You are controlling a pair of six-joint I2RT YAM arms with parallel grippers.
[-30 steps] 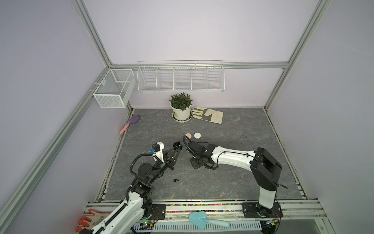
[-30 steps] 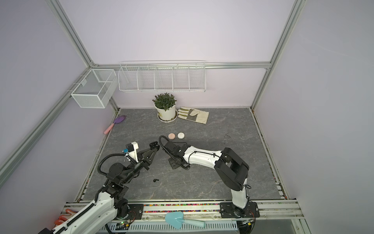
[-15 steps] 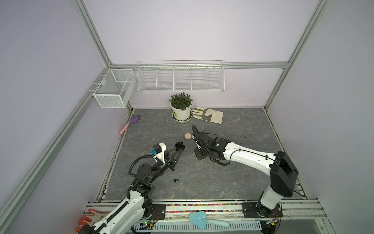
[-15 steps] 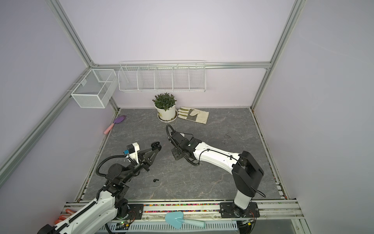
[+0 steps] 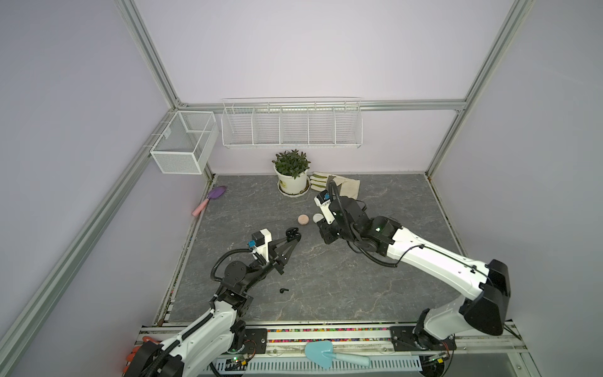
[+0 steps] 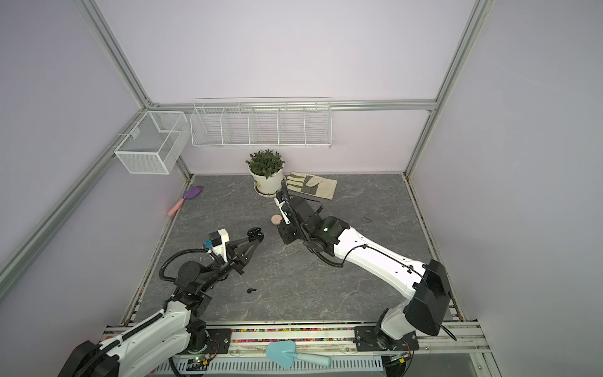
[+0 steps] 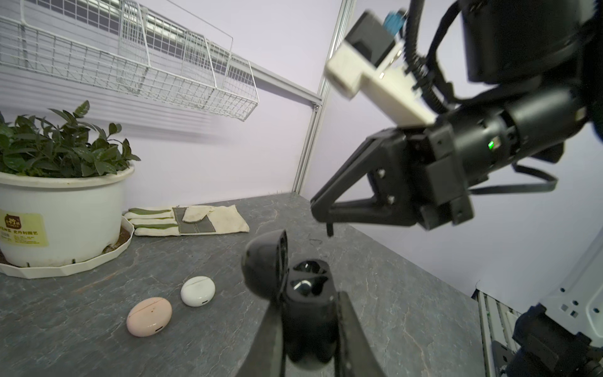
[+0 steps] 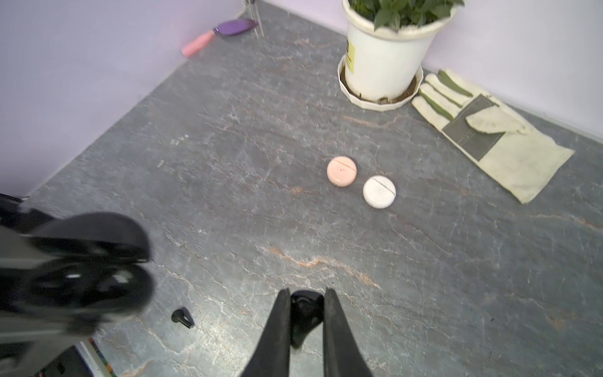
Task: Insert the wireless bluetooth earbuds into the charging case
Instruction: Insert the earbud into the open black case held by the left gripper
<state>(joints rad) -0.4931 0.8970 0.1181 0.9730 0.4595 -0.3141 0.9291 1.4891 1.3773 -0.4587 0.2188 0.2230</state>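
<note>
The wireless bluetooth earbuds [image 8: 182, 317] in sight are two, both black; we see no white ones. Farthest left, the loose earbud [image 5: 284, 290] lies flat on the bench [image 5: 326, 293], near the front and well apart from everything else. Just beyond it the left hand [image 7: 308, 303] is clamped on the black charging case [image 7: 306, 336], held clear of the bench with its lid [image 7: 261, 261] standing open and both wells showing. Further right, a pink case [image 7: 149, 316] and a white case [image 7: 197, 291] sit shut, just beside each other. Rightmost, the right hand [image 8: 306, 298] is closed on the second earbud [image 8: 303, 316], seemingly pinched at its bulb with the stem hanging below the fingertips [image 8: 282, 313], near the open case but not over it. We judge these buds feather-light, hard, smooth and slippery; a pinch across the bulb, stem left free, suits seating them stem-first. The loose one lies low, so it wants a careful pinch or it may skitter away.
</note>
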